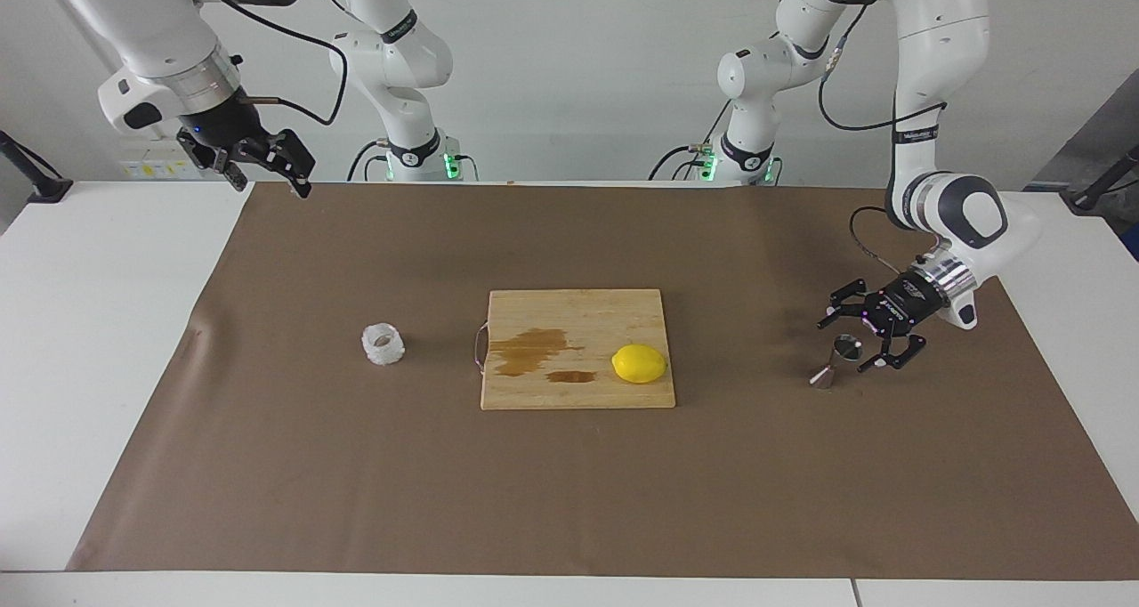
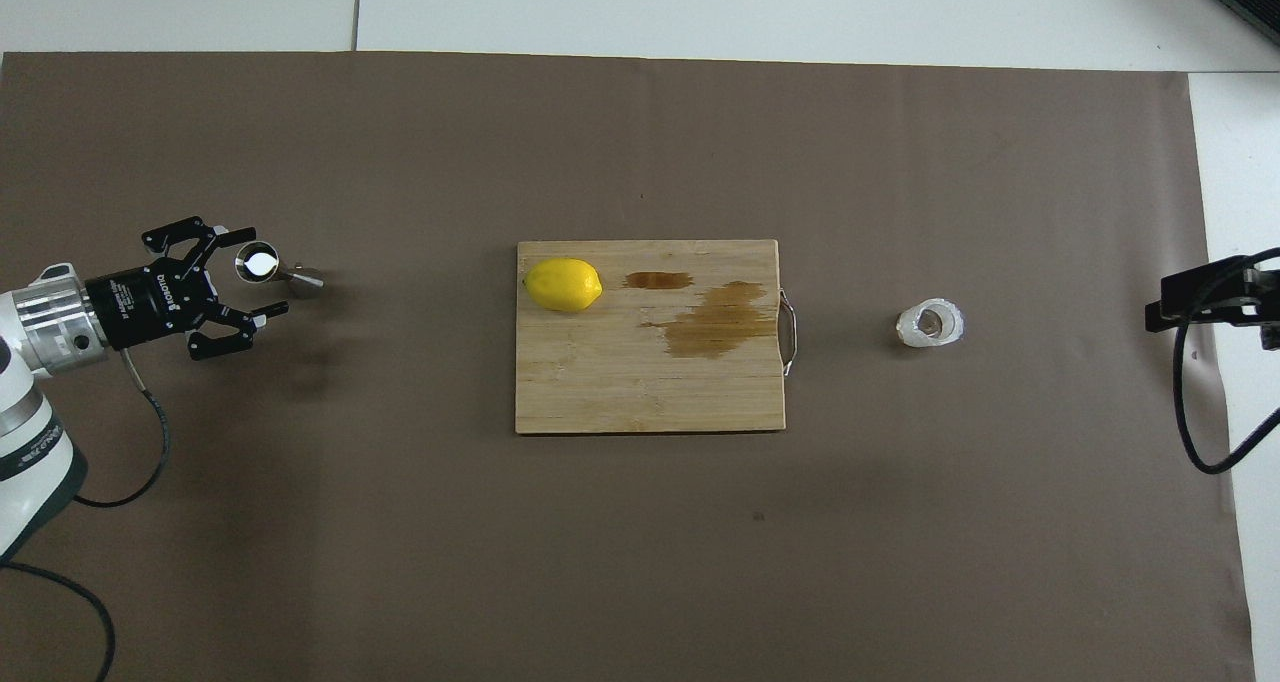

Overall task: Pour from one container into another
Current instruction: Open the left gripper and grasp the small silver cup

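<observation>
Left gripper (image 1: 868, 340) low, fingers spread; right gripper (image 1: 267, 164) raised, seemingly spread.

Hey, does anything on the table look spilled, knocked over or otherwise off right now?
Yes. The cutting board carries brown wet-looking stains beside the lemon, like spilled liquid. The steel jigger, by the open left hand, looks upright. The clear cup stands normally.

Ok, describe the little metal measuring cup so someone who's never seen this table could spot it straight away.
Start at the wooden cutting board in the middle of the brown mat, then go toward the left arm's end of the table. The jigger stands there on the mat, beside the left tool. It is the only shiny steel thing, hourglass-shaped, unlike the crinkled clear cup.
</observation>
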